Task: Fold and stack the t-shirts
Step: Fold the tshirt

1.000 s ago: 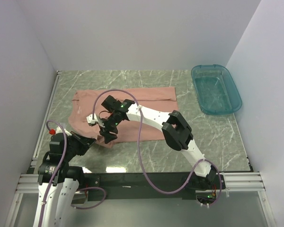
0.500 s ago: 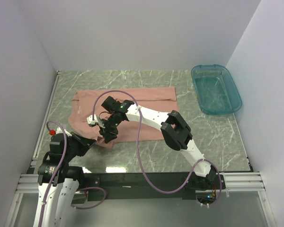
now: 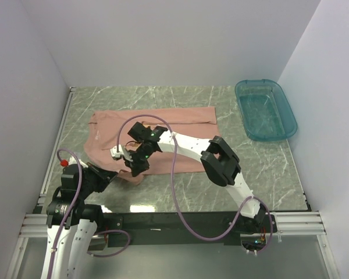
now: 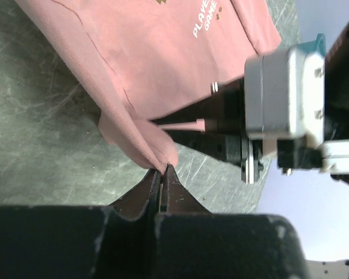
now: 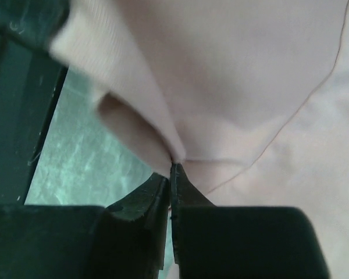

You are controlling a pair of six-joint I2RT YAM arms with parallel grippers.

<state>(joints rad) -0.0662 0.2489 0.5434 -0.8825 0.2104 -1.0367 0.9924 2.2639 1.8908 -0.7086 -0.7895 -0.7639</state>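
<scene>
A salmon-pink t-shirt (image 3: 180,125) lies spread on the marble table, its white lettering showing in the left wrist view. At the shirt's near-left corner both grippers meet. My left gripper (image 3: 117,174) is shut on a pinched fold of the t-shirt (image 4: 151,64) at the hem corner, fabric bunching just past its tips (image 4: 163,170). My right gripper (image 3: 136,168) reaches in from the right and is shut on a fold of the same t-shirt (image 5: 238,75), cloth rising from its closed tips (image 5: 173,167). The corner is lifted well off the table.
A teal plastic tub (image 3: 264,109) stands at the back right of the table. White walls close in the left, back and right sides. The right arm's elbow (image 3: 221,161) hangs over the table's near middle, with a purple cable looping from it.
The right gripper has closed on the shirt's fold, having stood open a second ago, and has shifted slightly toward the near edge. The left gripper has stayed shut on the corner.
</scene>
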